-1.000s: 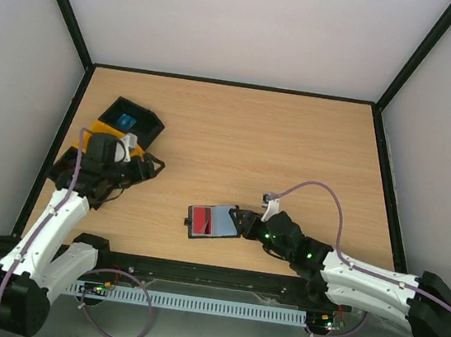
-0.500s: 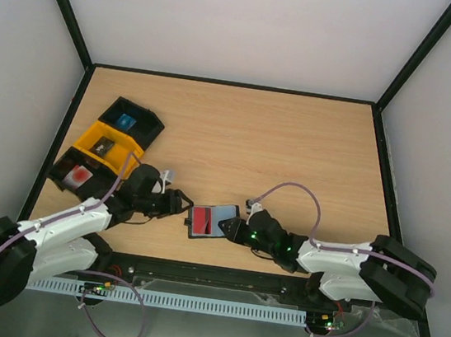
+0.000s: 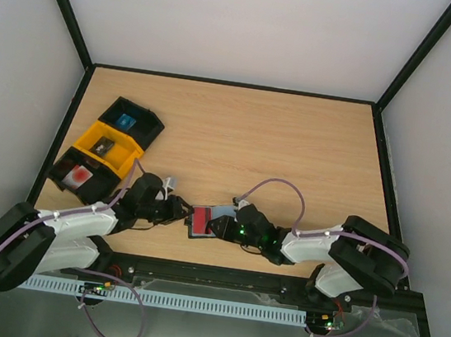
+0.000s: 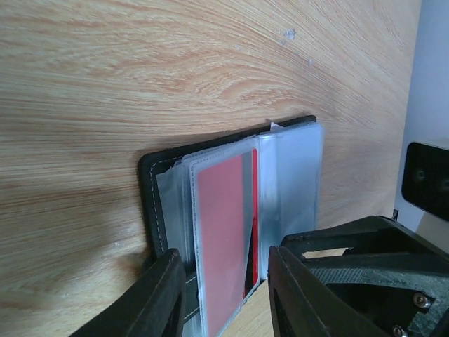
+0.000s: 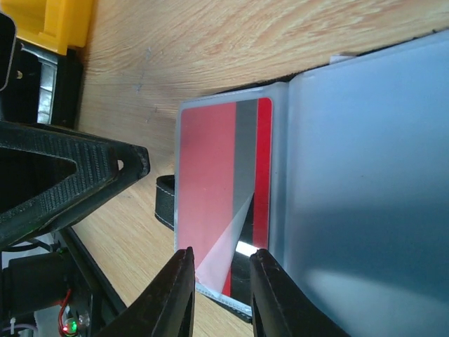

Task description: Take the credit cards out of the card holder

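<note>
My left gripper [image 4: 217, 295] is hanging with fingers spread at the card holder's [image 3: 208, 221] left edge, while my right gripper [image 5: 216, 291] is sitting parted over its clear sleeves. The holder is lying open on the table [image 3: 238, 137], a red credit card [image 4: 224, 232] showing inside, right of the trays [image 3: 107, 149].

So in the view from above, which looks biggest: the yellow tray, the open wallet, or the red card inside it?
1. The yellow tray looks largest.
2. The card holder comes next; the right tool hides part of it, so the gap is uncertain.
3. The red card is clearly smallest, lying within the holder's sleeve.
</note>
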Action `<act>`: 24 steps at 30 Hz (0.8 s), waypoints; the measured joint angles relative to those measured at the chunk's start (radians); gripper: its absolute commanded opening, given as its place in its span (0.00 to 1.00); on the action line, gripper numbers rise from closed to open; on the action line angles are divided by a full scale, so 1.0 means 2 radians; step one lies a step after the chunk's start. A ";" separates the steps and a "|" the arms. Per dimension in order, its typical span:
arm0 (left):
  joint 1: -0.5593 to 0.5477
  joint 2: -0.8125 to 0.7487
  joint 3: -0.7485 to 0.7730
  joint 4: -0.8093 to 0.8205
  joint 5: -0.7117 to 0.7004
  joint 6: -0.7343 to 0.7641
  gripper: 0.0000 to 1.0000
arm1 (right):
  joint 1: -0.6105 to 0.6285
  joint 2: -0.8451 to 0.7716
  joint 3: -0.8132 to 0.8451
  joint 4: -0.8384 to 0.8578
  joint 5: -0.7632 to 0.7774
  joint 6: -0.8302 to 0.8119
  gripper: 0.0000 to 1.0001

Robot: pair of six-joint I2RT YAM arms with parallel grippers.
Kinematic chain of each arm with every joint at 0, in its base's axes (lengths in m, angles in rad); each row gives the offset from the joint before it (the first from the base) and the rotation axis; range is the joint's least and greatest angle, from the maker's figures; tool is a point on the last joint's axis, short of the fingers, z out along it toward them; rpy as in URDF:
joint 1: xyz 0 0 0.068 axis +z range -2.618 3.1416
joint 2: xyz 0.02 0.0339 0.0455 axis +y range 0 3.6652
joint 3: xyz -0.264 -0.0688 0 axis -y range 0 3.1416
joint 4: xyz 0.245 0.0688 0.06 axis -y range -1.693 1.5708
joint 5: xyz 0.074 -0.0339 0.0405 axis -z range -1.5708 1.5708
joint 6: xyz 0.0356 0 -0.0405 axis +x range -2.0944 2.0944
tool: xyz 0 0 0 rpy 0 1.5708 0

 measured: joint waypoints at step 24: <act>-0.004 0.003 0.001 0.019 0.022 0.002 0.12 | 0.000 0.042 0.001 0.031 0.002 0.010 0.23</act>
